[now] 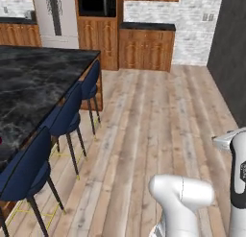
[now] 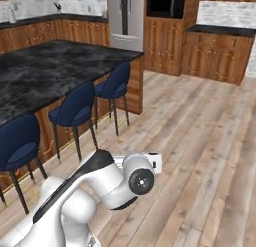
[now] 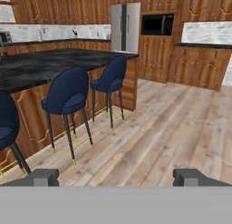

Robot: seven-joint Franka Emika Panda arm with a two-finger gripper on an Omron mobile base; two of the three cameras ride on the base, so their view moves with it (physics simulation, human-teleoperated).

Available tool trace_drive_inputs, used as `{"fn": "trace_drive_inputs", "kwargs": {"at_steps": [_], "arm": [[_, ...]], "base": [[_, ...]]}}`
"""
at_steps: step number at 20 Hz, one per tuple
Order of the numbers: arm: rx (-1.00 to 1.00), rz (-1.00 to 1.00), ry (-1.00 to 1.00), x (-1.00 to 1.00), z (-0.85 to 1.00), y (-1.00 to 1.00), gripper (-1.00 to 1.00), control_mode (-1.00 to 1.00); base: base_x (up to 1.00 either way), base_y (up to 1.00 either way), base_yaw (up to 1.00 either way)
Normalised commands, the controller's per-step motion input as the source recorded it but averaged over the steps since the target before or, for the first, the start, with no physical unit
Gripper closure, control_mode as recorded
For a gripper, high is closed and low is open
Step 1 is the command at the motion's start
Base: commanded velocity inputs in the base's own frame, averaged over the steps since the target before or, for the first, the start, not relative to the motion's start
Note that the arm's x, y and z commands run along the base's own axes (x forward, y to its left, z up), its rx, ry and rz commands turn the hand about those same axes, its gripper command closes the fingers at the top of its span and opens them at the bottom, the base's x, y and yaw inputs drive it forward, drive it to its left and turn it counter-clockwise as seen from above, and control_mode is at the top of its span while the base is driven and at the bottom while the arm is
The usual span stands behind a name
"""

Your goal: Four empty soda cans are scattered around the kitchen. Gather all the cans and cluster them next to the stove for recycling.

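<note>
The soda cans and the stove are out of view. A small dark red speck [image 1: 1, 140] sits at the cut-off left edge of the island top, and I cannot tell what it is. My gripper [image 3: 118, 177] is open, its two dark fingertips [image 3: 43, 177] wide apart with nothing between them. It looks level across the wood floor toward the island stools and the back cabinets. The white arm [image 2: 100, 183] is folded low in front of the base.
A long island with a black marble top [image 1: 33, 87] runs along the left, with three blue stools [image 2: 75, 108] on its near side. Behind stand a steel fridge [image 3: 125, 26], a built-in black microwave [image 3: 157, 24] and wooden cabinets with a dark counter [image 1: 146, 26]. Wood floor [image 1: 153, 116] stretches ahead and right.
</note>
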Motion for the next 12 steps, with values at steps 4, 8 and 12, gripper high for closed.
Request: {"fn": "trace_drive_inputs", "kwargs": {"at_steps": [4,8,12], "arm": [[0.0,0.0,0.0,0.0,0.0,0.0,-1.0,1.0],[0.0,0.0,0.0,0.0,0.0,0.0,-1.0,1.0],[0.0,0.0,0.0,0.0,0.0,0.0,-1.0,1.0]], "base": [[-0.04,0.0,0.48],[-0.04,0.0,0.47],[-0.04,0.0,0.47]]}}
